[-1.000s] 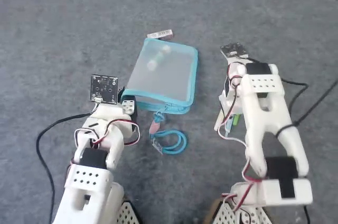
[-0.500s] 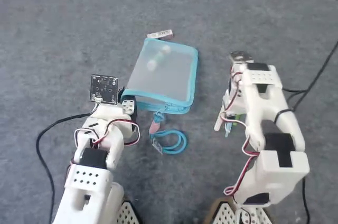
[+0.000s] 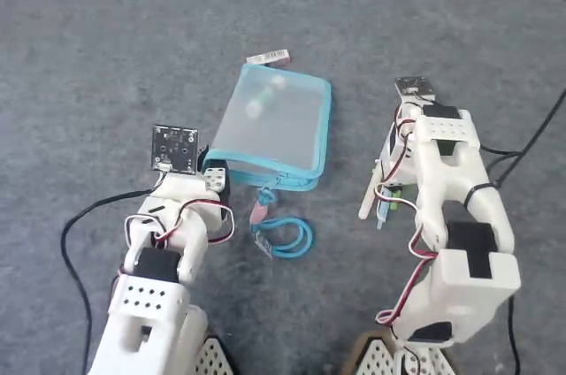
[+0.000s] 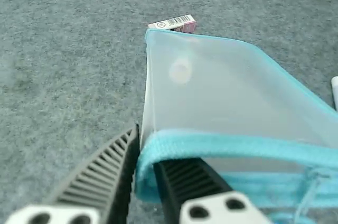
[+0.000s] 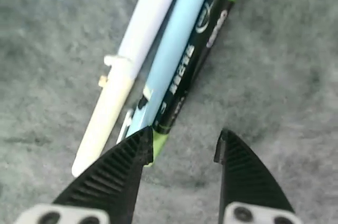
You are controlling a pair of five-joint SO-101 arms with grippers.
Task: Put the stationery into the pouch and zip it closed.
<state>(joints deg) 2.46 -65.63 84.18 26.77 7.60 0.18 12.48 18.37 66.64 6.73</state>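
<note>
A see-through pouch (image 3: pixel 276 123) with a teal zip border lies mid-table. My left gripper (image 4: pixel 145 174) is shut on its near teal edge (image 4: pixel 211 145), at the corner closest to the left arm (image 3: pixel 215 177). Two pale round shapes (image 3: pixel 256 108) show through the pouch wall. To the right of the pouch a white pen (image 5: pixel 132 49), a light blue pen (image 5: pixel 177 55) and a green-and-black pen (image 5: pixel 203 44) lie side by side on the grey mat. My right gripper (image 5: pixel 185 150) hangs open just above their ends, touching none. In the high view the pens (image 3: pixel 371 198) stick out beside the right arm.
A small pink item with a barcode label (image 3: pixel 268 58) lies at the pouch's far corner. A teal strap loop (image 3: pixel 289 238) with a pink tag (image 3: pixel 259 210) trails from the pouch's near edge between the arms. Cables run along both sides of the grey mat (image 3: pixel 106 65).
The right arm has come down and shifted slightly right, so its wrist sits over the pens. The left arm and the pouch have not moved.
</note>
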